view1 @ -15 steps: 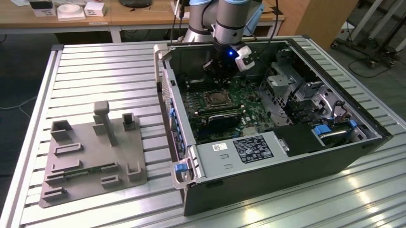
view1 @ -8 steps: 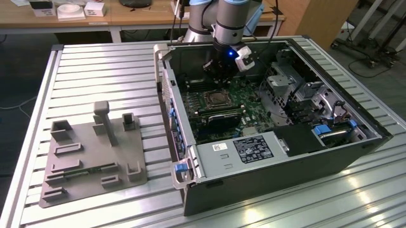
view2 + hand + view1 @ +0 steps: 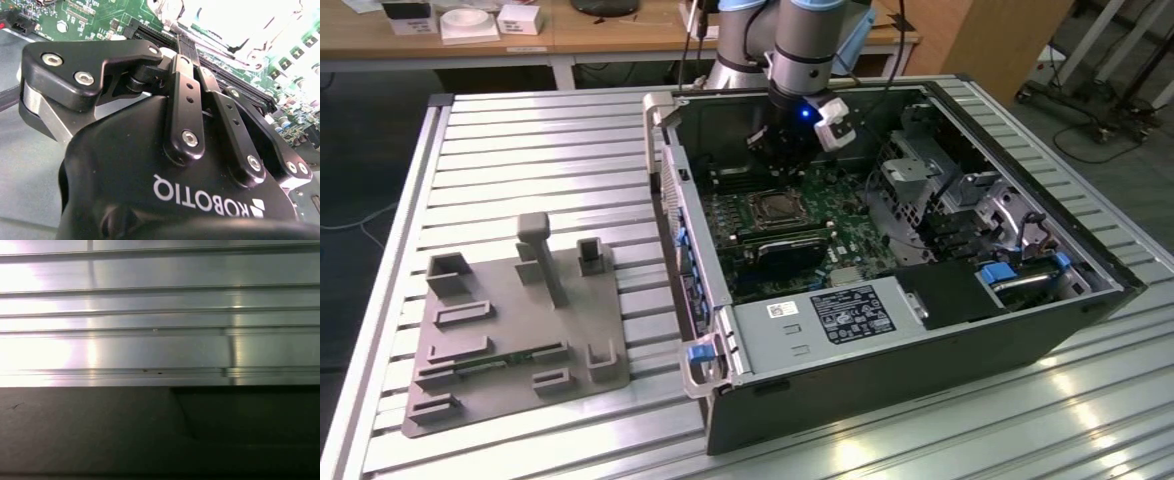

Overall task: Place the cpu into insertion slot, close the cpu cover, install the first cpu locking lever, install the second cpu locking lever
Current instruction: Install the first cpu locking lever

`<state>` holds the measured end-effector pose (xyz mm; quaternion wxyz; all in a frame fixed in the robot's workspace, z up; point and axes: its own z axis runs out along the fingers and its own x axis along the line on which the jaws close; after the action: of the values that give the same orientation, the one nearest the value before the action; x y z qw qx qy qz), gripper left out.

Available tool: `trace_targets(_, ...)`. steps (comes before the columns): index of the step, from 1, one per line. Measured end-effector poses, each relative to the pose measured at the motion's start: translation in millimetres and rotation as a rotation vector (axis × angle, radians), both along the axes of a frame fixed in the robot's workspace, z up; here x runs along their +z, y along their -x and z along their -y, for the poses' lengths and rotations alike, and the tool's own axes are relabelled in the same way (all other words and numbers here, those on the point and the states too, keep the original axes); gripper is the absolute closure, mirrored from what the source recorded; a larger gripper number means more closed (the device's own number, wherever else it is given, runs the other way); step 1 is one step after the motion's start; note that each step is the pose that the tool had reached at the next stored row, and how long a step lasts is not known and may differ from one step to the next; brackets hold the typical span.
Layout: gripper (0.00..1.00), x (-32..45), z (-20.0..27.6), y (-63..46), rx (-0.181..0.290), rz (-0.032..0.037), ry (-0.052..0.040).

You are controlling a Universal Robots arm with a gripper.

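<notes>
My gripper [image 3: 775,157] hangs inside the open computer case, low over the green motherboard and just beyond the far side of the insertion slot [image 3: 771,210]. The slot is a square socket with a silver rim lying flat and a dark centre. In the second wrist view the black fingers [image 3: 186,90] meet at the gripper's tip [image 3: 179,42], shut, with nothing visible between them. The socket's metal [image 3: 235,25] glares white just past the tip. I cannot make out the cpu, nor tell the cpu cover from the socket's rim. The locking levers are too small to tell.
A silver-grey label-bearing box [image 3: 847,315] spans the case's near end. Drive cages [image 3: 927,170] fill the exterior view's right, and memory slots [image 3: 781,240] lie beside the socket. A grey fixture [image 3: 520,330] sits on the slatted aluminium table [image 3: 160,310].
</notes>
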<state>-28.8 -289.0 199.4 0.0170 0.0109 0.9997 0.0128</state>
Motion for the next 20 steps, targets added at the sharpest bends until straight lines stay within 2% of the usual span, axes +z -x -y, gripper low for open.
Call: trace_targets(20,0.9,0.6,0.9,0.0,0.0,-0.0002,0.0028)
